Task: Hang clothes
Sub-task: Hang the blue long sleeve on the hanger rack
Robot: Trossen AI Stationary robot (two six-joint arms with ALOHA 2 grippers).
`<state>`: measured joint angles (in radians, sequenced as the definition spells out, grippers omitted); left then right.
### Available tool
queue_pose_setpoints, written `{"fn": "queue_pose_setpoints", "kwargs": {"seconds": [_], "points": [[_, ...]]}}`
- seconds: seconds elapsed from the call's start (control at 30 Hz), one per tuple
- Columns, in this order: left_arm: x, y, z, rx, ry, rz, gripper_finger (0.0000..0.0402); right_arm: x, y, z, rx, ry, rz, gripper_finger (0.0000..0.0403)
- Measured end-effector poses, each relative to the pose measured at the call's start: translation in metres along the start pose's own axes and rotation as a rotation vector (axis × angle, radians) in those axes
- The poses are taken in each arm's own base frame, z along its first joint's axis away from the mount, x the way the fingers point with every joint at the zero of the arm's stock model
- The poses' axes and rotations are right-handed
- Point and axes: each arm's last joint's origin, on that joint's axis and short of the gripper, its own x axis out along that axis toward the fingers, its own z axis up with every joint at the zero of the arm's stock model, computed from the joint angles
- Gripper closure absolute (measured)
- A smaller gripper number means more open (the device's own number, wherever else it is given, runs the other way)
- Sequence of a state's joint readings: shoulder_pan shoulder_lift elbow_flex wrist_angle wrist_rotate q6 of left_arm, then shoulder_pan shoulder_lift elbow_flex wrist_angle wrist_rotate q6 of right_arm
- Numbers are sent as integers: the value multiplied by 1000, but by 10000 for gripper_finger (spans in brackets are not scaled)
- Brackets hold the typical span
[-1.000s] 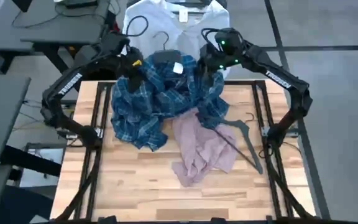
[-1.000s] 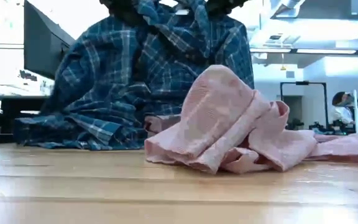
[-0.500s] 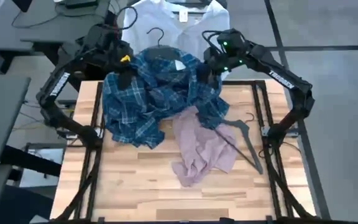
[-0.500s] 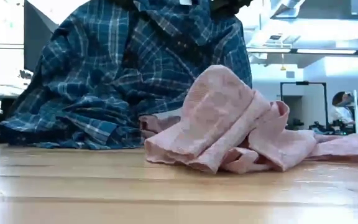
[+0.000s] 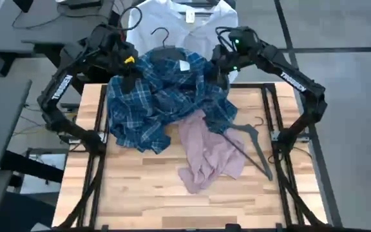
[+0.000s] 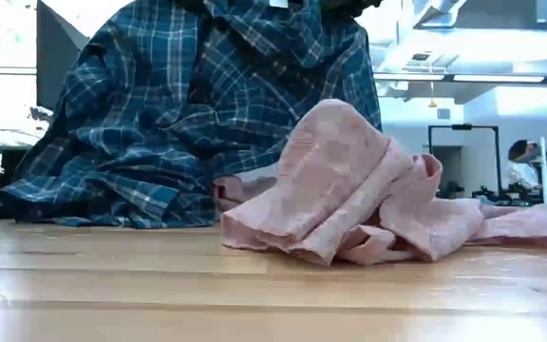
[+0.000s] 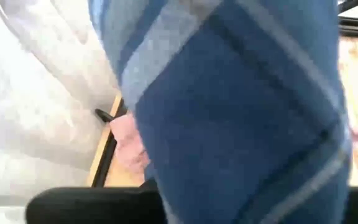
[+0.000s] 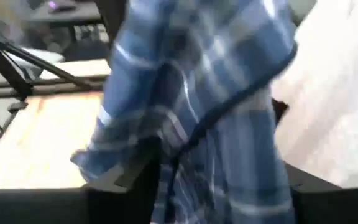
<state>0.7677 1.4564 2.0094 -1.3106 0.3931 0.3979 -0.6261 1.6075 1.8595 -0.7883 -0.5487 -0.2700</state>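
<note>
A blue-and-white plaid shirt [image 5: 163,96] is held up over the table's far half, between my two grippers. Its lower folds [image 6: 93,204] lie on the wood. My left gripper [image 5: 127,69] is shut on its upper left side. My right gripper [image 5: 219,64] is closing on its upper right side. A thin dark hanger hook [image 5: 163,35] sticks out by the collar. The dusty pink shirt [image 5: 211,154] lies crumpled on the table, its far end under the plaid one. The white shirt [image 5: 172,19] hangs beyond the far edge. My left gripper holds the plaid shirt by bunched cloth at its upper left side [image 5: 125,80], coming slanting down from the far left. Plaid cloth [image 7: 229,124] hides the fingertips. The shirt hangs below, its lower part on the table. My right gripper is closing on the plaid shirt's upper right side [image 5: 214,74], slanting down from the far right. A fold of cloth [image 8: 185,155] runs down between the fingers and hides the place of contact. The cloth hangs slack below.
A second dark hanger [image 5: 253,145] lies on the table's right side, beside the pink shirt. The nearest strip of the wooden table [image 5: 172,206] is bare. Black frame rails [image 5: 102,129] run along both table sides. Desks and a person show in the room behind.
My left gripper has gone up and toward the table's far left corner, keeping its hold. The plaid shirt's left side has been lifted and spread wider, while its lower folds have stayed on the table. The pink shirt has not moved.
</note>
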Motion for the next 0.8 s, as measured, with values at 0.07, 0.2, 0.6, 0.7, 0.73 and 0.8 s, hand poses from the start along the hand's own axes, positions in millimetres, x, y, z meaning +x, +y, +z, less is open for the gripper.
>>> {"fn": "queue_pose_setpoints", "kwargs": {"seconds": [0.07, 0.2, 0.6, 0.7, 0.73, 0.8], "points": [[1, 0, 0, -21, 4, -6, 399, 4, -2, -3, 2, 27, -22, 298], [1, 1, 2, -18, -20, 8, 383, 6, -3, -7, 38, 62, -11, 298], [-14, 10, -2, -94, 37, 285, 304, -29, -31, -13, 126, 28, -130, 302], [-21, 12, -1, -103, 36, 371, 301, -37, -42, -13, 151, -5, -169, 302], [-23, 13, -1, -112, 30, 386, 300, -41, -47, -12, 165, -33, -190, 305], [-29, 15, 0, -118, 14, 407, 300, -48, -56, -9, 171, -84, -247, 318]]}}
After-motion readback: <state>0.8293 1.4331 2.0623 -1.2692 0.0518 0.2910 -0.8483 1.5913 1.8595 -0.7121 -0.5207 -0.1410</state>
